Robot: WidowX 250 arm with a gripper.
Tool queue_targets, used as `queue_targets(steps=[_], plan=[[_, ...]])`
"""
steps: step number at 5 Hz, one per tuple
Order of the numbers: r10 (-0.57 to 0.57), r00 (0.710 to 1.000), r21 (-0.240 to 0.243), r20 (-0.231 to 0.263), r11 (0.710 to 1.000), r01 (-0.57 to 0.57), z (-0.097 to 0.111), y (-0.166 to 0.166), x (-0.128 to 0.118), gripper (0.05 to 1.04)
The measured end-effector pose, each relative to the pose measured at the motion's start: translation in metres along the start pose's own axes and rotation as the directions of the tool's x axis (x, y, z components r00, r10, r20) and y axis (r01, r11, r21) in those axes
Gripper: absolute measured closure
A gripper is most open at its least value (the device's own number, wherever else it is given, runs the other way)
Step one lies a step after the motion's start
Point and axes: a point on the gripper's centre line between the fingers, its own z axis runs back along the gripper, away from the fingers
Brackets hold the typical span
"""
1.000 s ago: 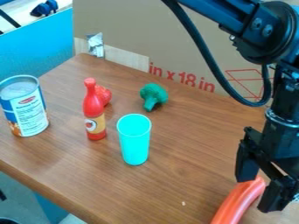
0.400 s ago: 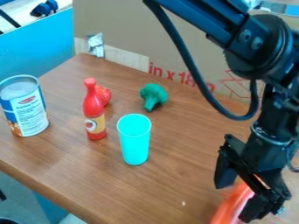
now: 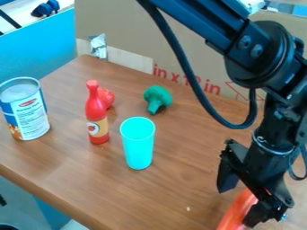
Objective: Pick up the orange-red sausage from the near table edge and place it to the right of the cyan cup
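Observation:
The gripper (image 3: 237, 206) hangs at the lower right, open, with one finger on each side of an orange-red curved object (image 3: 237, 210) that runs down to the bottom edge. Whether the fingers touch it I cannot tell. To the left an upright turquoise cup (image 3: 138, 144) stands on the table. Beyond it is a red bottle (image 3: 96, 112) with a tan label, and a red strawberry-like piece (image 3: 107, 97) sits partly behind the bottle. A green toy broccoli (image 3: 158, 99) lies farther back.
A blue and white can (image 3: 26, 109) stands at the left of the wooden table (image 3: 186, 161). A cardboard panel (image 3: 180, 40) rises along the back edge, with a blue panel (image 3: 36, 49) at the left. The table's front edge slants across the lower left.
The gripper and arm have moved left and slightly down, and the gripper has tilted over the orange-red object. The other objects have stayed in place.

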Motion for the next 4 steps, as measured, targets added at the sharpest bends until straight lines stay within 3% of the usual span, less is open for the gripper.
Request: queue_targets(steps=[1, 2, 3, 4], plan=[[0.045, 0.999, -0.047, 0.002, 0.998, -0.045, -0.011, 0.002, 0.004, 0.115], [0.111, 0.994, -0.061, 0.017, 0.992, -0.110, -0.019, 0.001, 0.002, 0.390], [0.177, 0.983, -0.081, 0.044, 0.981, -0.174, -0.020, 0.003, -0.006, 0.515], [0.148, 0.988, -0.126, 0.050, 0.982, -0.140, -0.011, 0.007, -0.007, 0.515]])
